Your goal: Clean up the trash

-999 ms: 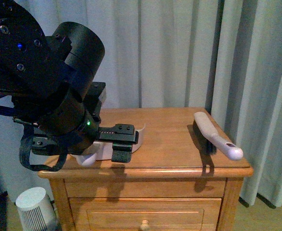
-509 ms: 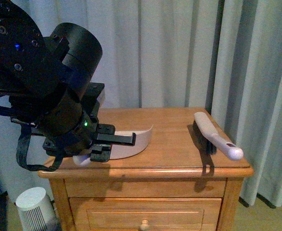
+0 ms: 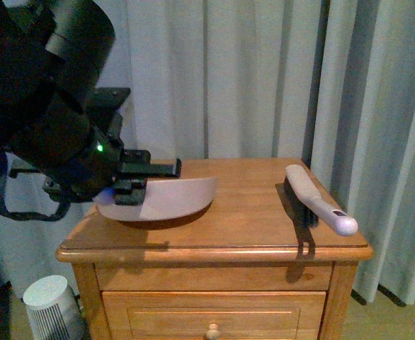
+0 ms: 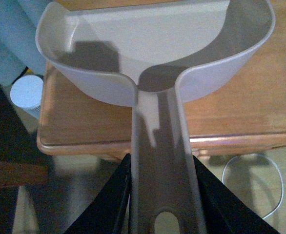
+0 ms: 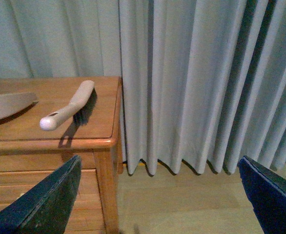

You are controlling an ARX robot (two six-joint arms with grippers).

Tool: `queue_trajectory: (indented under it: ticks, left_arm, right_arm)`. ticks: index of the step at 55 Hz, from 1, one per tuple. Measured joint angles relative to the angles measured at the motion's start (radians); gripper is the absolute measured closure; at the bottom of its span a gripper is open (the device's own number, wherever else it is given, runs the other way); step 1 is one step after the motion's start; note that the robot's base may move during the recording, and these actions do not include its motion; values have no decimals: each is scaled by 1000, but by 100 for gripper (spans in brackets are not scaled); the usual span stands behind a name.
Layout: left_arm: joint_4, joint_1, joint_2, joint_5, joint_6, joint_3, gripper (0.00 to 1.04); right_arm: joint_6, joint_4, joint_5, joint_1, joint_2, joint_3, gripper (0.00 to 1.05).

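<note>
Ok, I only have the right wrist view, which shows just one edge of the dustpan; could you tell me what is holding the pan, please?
Observer: The left end effector is shut on the dustpan, gripping its handle.
Operator: Thank you; is any trash in the pan?
Observer: None shows in the left wrist view; the pan's inside is bare.
Operator: Is anything on the floor at the far side?
Observer: A white ribbed cylinder stands on the floor beside the nightstand, on the robot's left.
</note>
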Motion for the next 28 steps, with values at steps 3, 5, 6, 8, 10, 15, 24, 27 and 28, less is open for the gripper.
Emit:
queue_trajectory:
  ticks: [3, 5, 6, 8, 10, 15, 24, 27, 28]
  left_arm:
    - [11, 10, -31, 17, 0, -6, 76]
    - [15, 15, -51, 24, -1, -10, 76]
    - [23, 18, -65, 29, -1, -16, 76]
    - [34, 23, -92, 39, -2, -27, 76]
    - [36, 27, -112, 49, -2, -33, 76]
    - [58, 34, -173, 70, -1, -63, 76]
    - [111, 41, -298, 104, 10, -126, 76]
    - [141, 46, -350, 110, 23, -149, 76]
    - [159, 48, -373, 109, 29, -160, 76]
  right_arm:
    - [0, 0, 0, 0, 0, 0, 7]
    - [0, 0, 0, 0, 0, 0, 7]
    - [0, 0, 0, 0, 0, 0, 7]
    - [0, 0, 0, 0, 0, 0, 7]
    - [0, 0, 0, 0, 0, 0, 7]
    - [0, 0, 0, 0, 0, 0, 7]
    - [0, 0, 0, 0, 0, 0, 7]
    - [0, 0, 0, 0, 0, 0, 7]
    - [0, 0, 0, 0, 0, 0, 7]
